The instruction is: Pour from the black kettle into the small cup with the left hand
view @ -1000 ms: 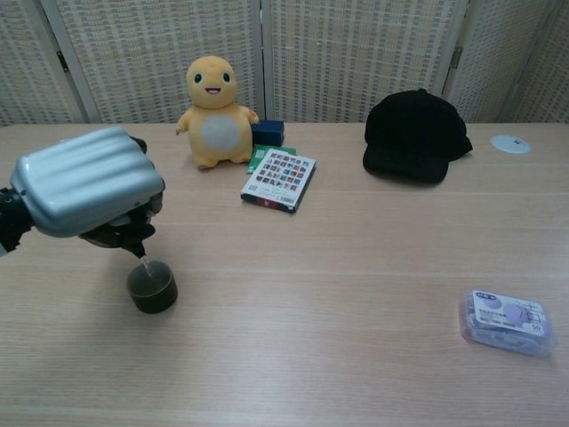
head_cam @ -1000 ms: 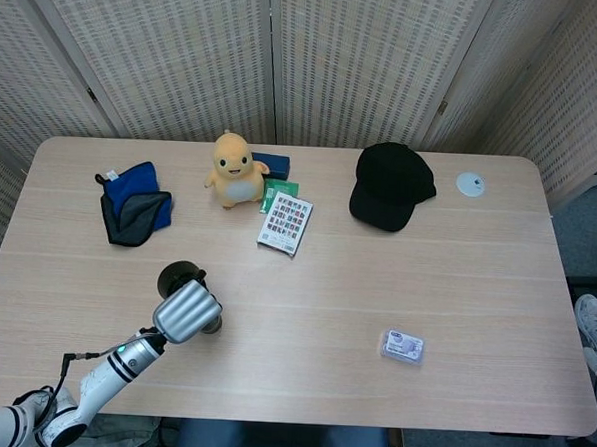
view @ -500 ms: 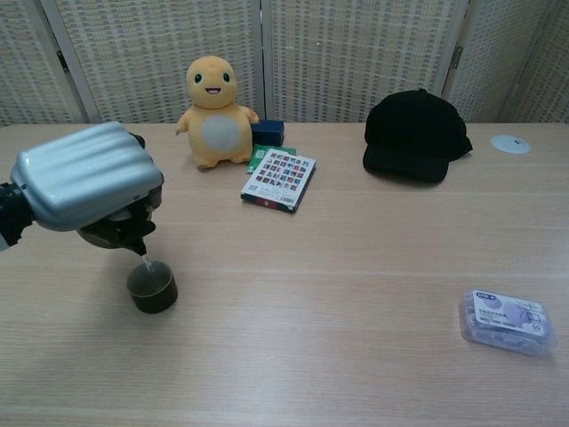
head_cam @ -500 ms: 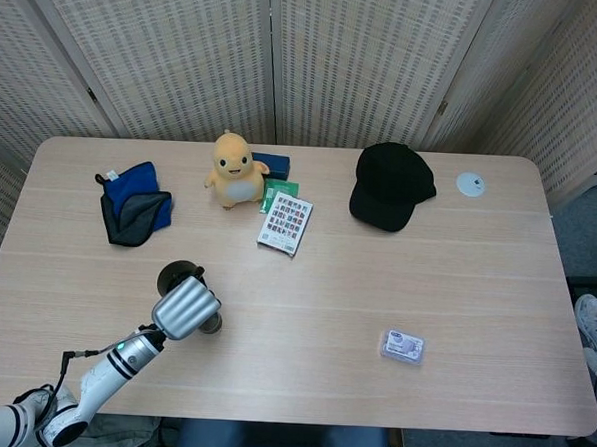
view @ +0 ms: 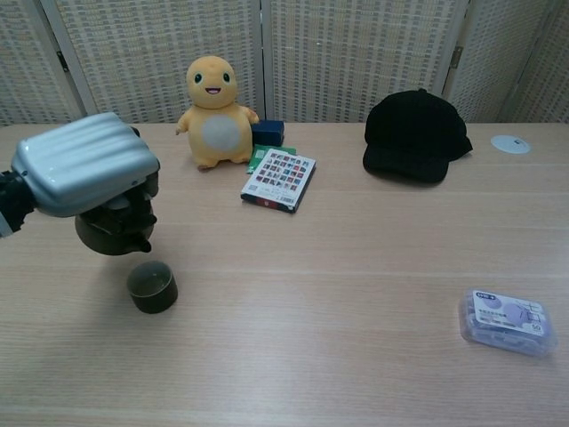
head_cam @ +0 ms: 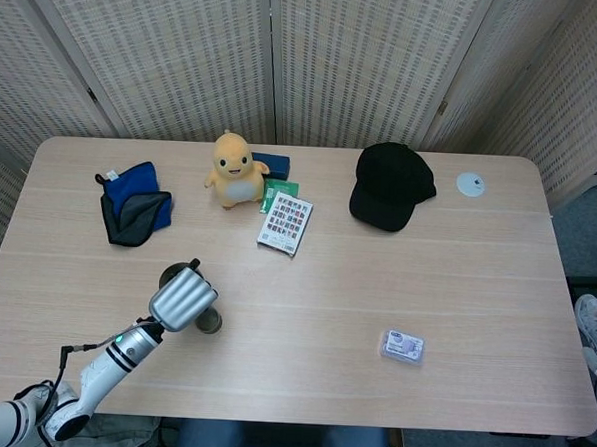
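Currently the robot's left hand grips the black kettle, holding it lifted off the table with the spout angled down. Just below the hand and slightly to its right sits the small cup, upright on the wooden table. No stream shows, so pouring looks finished or paused; next, level the kettle and set it down beside the cup.
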{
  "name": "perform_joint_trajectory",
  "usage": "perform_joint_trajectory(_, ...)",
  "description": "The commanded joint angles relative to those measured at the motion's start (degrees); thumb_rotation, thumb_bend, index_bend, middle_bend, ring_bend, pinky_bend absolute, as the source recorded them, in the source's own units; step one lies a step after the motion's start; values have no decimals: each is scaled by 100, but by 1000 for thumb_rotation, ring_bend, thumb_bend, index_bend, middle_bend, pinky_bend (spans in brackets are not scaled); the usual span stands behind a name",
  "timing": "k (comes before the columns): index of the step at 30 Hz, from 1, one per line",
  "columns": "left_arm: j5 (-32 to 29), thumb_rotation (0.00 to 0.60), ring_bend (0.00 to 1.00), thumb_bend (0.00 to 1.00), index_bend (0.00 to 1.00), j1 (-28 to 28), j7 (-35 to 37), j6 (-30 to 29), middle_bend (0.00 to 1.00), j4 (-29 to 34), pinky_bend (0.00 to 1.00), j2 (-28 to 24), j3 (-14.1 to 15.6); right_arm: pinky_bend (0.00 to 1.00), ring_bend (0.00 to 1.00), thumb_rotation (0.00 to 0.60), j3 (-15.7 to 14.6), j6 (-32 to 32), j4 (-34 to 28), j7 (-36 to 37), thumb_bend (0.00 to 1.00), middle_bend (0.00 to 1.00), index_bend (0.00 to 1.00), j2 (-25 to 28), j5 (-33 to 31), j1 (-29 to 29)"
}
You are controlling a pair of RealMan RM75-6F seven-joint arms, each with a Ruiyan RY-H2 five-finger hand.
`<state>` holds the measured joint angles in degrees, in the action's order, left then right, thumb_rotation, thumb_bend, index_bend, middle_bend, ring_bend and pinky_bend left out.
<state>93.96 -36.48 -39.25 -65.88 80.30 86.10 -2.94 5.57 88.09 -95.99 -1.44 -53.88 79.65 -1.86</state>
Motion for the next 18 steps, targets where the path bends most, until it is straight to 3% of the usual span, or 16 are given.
perform_joint_trajectory(1,-35,523,966,362,1000,0,26,-2,1000,-7,508,-3,-18,383,315,600,-3,-18,-1,-5,170,384,381,-4,-3,8)
perform_joint_trajectory(7,-107,490,966,363,1000,1,92,-35,1000,7,508,-41,-71,384,314,600,3,-38,-1,-26,170,384,381,-15,-9,24)
perform_joint_trajectory(15,-476,365,966,362,1000,39,525,-30,1000,119,508,-127,-255,384,315,600,5,-33,-20,-55,170,384,381,-15,-27,21)
perform_joint_trajectory(18,-695,349,966,363,1000,55,749,28,1000,192,508,-172,-338,384,314,600,2,-34,-27,-67,170,384,381,-17,-28,19)
